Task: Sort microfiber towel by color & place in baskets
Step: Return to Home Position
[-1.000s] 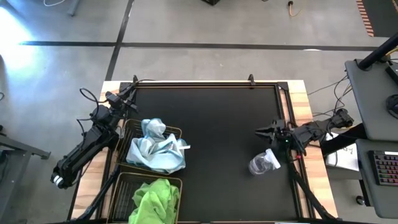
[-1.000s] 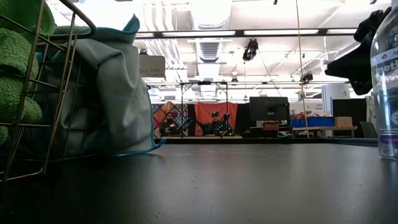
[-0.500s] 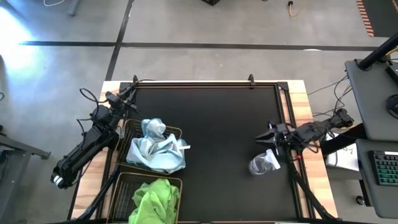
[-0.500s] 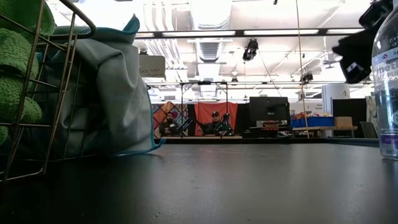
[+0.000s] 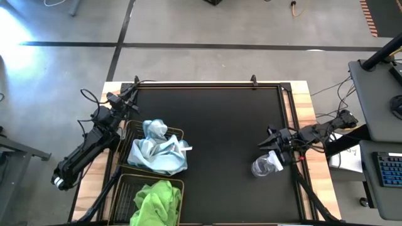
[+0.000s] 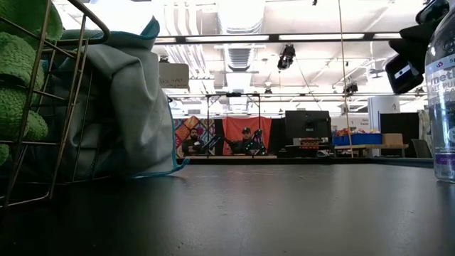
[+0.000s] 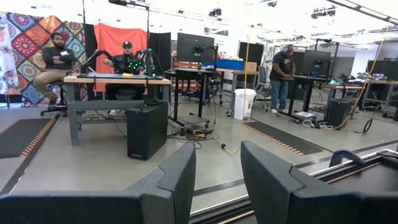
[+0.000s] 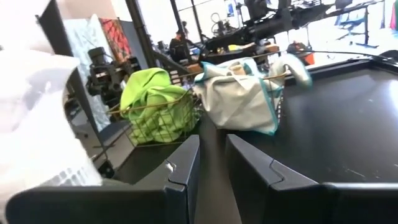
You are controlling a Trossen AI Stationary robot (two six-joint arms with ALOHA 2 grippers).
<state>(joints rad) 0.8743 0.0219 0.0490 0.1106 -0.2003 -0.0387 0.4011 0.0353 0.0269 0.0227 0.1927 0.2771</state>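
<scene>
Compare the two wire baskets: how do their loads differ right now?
In the high view, the upper basket holds pale blue-white towels; the lower basket holds lime green towels. The blue-white towels spill over the upper basket's rim toward the middle of the table; the green towels show no such overhang on the lower basket. Both are dark wire mesh, side by side at the table's left.

Robotics lab: workbenches (image 7: 112,79), monitors (image 7: 194,48), seated people (image 7: 127,59).

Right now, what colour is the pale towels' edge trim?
Teal, on the pale blue-white microfiber towels; right wrist view shows it best.
</scene>
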